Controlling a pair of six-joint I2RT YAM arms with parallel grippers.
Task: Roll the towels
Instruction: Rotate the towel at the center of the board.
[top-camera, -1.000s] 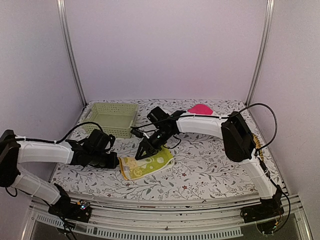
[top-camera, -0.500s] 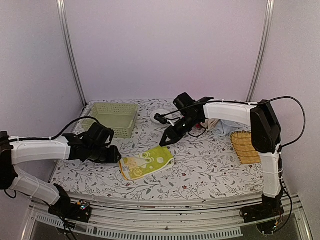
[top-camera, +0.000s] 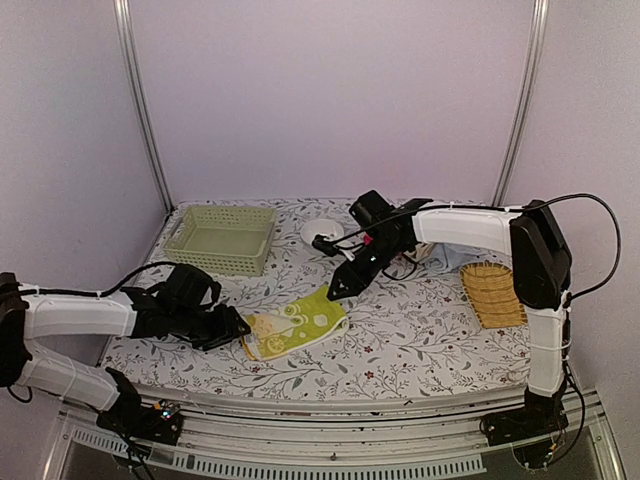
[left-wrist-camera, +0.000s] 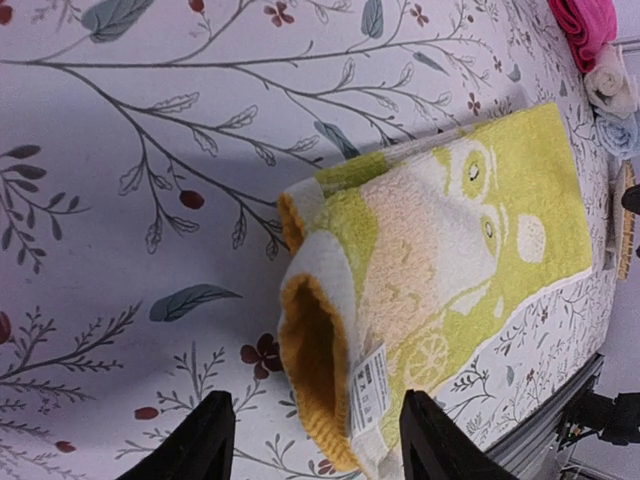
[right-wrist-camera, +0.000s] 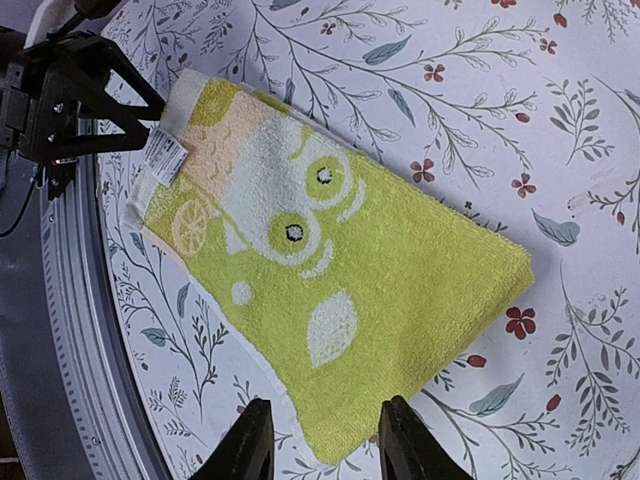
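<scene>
A small yellow-green-and-cream towel (top-camera: 297, 322) lies mostly flat on the floral table, its left end turned over into a loose yellow loop (left-wrist-camera: 315, 370). My left gripper (top-camera: 236, 326) is open at that end, and the loop lies between its fingers (left-wrist-camera: 320, 445) without being pinched. My right gripper (top-camera: 341, 287) hovers open over the towel's far right corner (right-wrist-camera: 325, 445), holding nothing. In the left wrist view, rolled pink (left-wrist-camera: 588, 25), cream-white (left-wrist-camera: 612, 85) and pale blue (left-wrist-camera: 620, 135) towels sit at the far edge.
A pale green basket (top-camera: 220, 238) stands at the back left. A yellow slatted tray (top-camera: 493, 293) lies at the right. A white round object (top-camera: 322, 230) sits behind the right arm. The table's metal front rail (right-wrist-camera: 70, 330) runs close to the towel.
My left gripper has opened, let go of the towel's end, and shifted slightly nearer. My right gripper rose slightly and drew back to the right, uncovering the yellow tray.
</scene>
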